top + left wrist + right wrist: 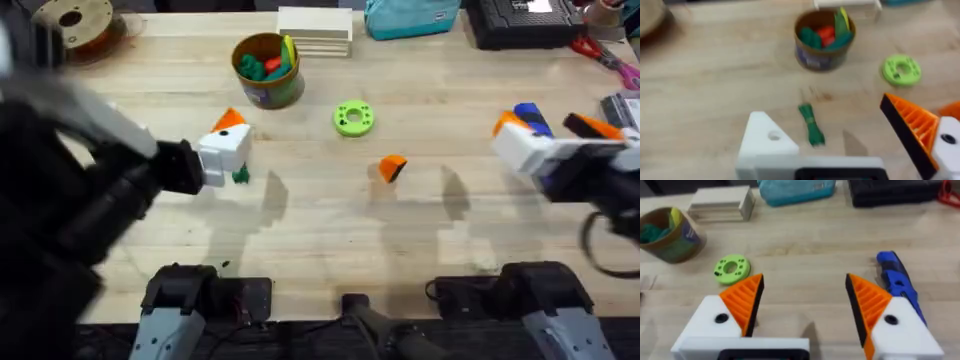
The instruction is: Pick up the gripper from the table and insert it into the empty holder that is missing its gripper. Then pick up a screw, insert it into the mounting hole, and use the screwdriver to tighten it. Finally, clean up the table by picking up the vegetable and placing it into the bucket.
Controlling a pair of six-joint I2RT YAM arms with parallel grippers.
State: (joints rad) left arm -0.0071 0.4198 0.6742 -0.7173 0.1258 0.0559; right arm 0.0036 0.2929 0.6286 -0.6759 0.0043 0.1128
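The loose orange gripper (392,167) lies mid-table. My left gripper (237,148) (822,111) is open. One of its fingers carries an orange tip (912,129); the other is the bare white holder (765,139). Between them on the wood lies the dark-green vegetable (811,125) (240,177). Farther back stands the bucket (266,68) (824,37) (670,230) with toy pieces inside. At the right, my right gripper (548,135) (805,282) hangs open, both orange tips in place. The blue screwdriver (530,117) (897,280) lies just beside one finger. A small dark screw is in the green ring disc.
A bright-green ring disc (353,118) (901,70) (731,269) lies between bucket and loose gripper. At the table's back stand a wood block (315,30), a teal bag (410,15), a black case (525,22) and a filament spool (75,22).
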